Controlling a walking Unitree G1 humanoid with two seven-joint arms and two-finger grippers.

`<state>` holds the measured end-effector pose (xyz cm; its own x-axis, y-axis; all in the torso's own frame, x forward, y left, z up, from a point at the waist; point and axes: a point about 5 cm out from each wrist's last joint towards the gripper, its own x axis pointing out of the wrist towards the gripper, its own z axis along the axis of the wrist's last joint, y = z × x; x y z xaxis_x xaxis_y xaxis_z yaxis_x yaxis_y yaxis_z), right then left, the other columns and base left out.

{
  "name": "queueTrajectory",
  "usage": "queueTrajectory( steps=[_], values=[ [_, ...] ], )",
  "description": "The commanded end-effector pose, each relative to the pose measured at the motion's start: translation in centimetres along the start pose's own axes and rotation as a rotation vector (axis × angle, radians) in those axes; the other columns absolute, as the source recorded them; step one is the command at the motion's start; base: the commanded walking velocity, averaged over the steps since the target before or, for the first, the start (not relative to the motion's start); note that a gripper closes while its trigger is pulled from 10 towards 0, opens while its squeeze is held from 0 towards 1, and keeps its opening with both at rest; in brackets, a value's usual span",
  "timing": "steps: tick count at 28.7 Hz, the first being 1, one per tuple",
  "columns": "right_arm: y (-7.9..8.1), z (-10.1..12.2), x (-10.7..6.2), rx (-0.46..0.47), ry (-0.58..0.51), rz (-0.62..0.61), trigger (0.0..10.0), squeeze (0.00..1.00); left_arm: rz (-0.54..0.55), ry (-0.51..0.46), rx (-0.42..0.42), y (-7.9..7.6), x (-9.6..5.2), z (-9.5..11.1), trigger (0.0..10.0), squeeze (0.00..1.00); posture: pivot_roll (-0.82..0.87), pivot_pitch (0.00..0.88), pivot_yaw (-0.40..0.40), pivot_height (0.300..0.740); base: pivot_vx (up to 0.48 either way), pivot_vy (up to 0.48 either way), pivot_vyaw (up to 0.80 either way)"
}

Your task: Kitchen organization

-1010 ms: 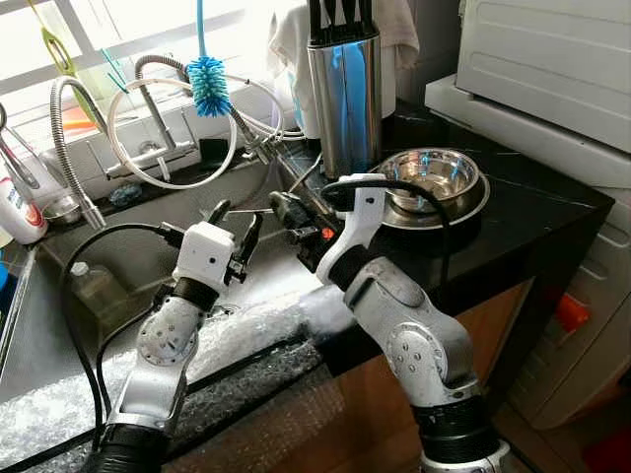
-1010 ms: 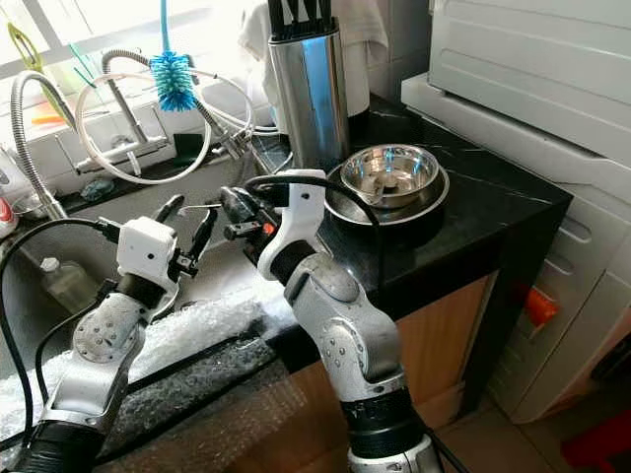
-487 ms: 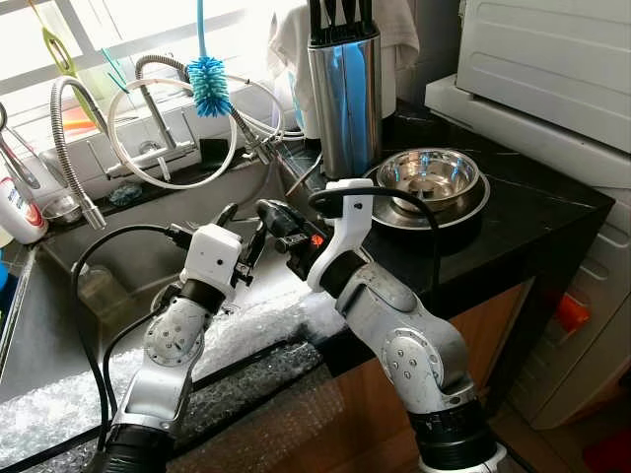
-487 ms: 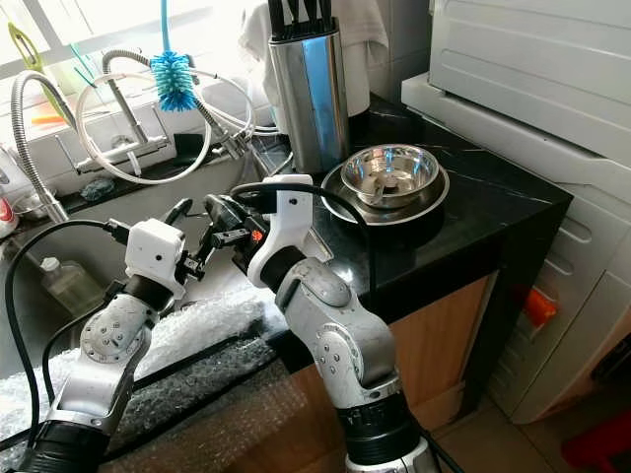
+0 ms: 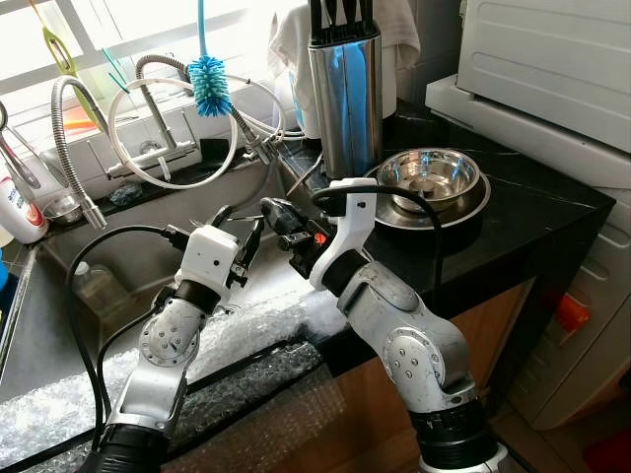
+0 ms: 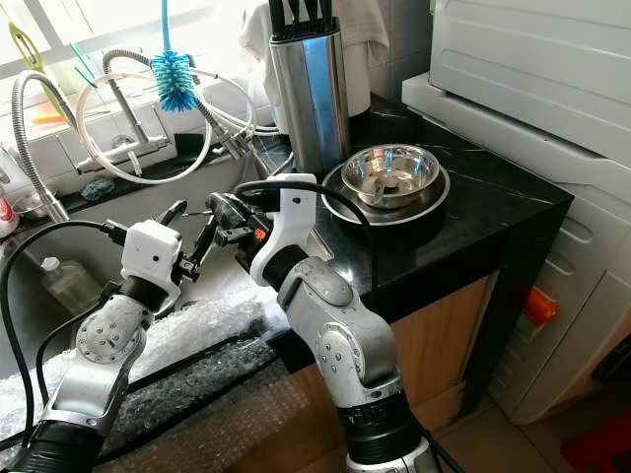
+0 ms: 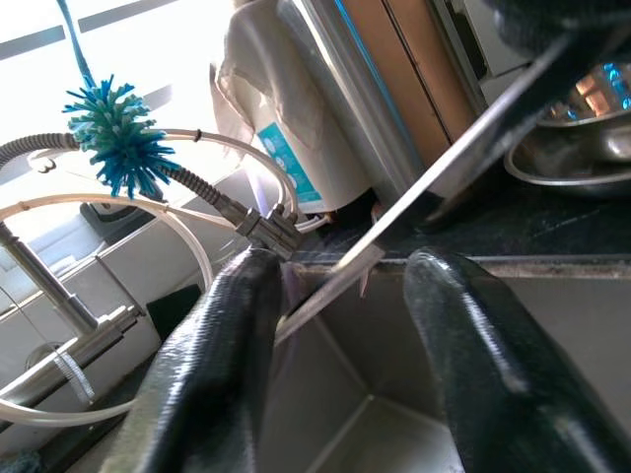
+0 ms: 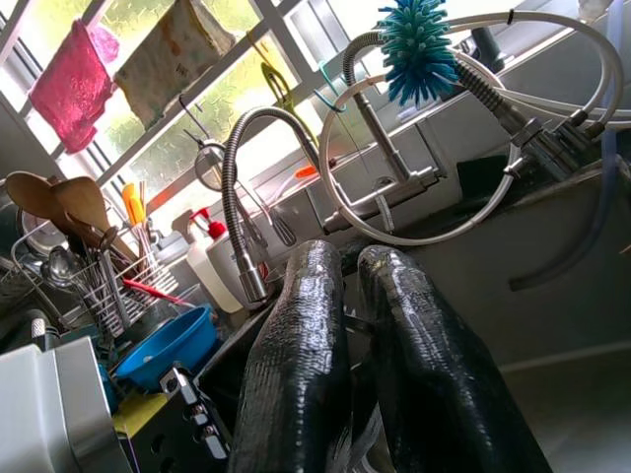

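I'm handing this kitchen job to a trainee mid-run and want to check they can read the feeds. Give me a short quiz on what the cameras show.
1. True or false: the left gripper is clamped shut on the knife that the right gripper holds out.
2. Where does the steel bowl stand? A, in the sink; B, on the black counter beside the knife block; C, on top of the white appliance.
3. Fill in: the brush hanging over the tap has ___ bristles.

Key: 1, false: its fingers are open, with the blade tip between them. 2, B. 3, blue.
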<state>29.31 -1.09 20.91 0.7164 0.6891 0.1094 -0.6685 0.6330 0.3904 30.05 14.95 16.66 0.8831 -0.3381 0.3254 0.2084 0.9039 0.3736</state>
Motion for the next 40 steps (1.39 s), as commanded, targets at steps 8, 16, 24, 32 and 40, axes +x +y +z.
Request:
queueTrajectory(
  steps=[8,16,24,32,40],
  values=[
    [2.03,1.16,0.65,0.018,-0.055,0.063,10.0,0.0,0.02,0.044,0.008,0.55,-0.32,-0.76,0.0,0.0,-0.14,0.0,0.166,0.74,0.0,0.0,0.0],
    [2.02,1.05,0.66,0.018,-0.053,0.062,10.0,0.0,0.035,0.043,0.007,0.76,-0.06,-0.79,0.0,0.0,-0.14,0.0,0.167,0.74,0.0,0.0,0.0],
    [1.9,1.18,0.62,-0.001,-0.057,0.056,10.0,0.0,0.037,0.048,0.009,0.84,-0.15,-0.92,0.0,0.0,-0.14,0.0,0.166,0.74,0.0,0.0,0.0],
    [2.01,1.17,0.66,0.0,-0.058,0.073,10.0,1.0,0.047,0.05,0.007,0.89,-0.15,-1.0,0.0,0.0,-0.14,0.0,0.165,0.74,0.0,0.0,0.0],
    [2.05,1.33,0.52,-0.024,-0.062,0.072,10.0,1.0,0.056,0.053,0.0,0.97,-0.14,-1.04,0.0,0.0,-0.15,0.0,0.165,0.74,0.0,0.0,0.0]
  ],
)
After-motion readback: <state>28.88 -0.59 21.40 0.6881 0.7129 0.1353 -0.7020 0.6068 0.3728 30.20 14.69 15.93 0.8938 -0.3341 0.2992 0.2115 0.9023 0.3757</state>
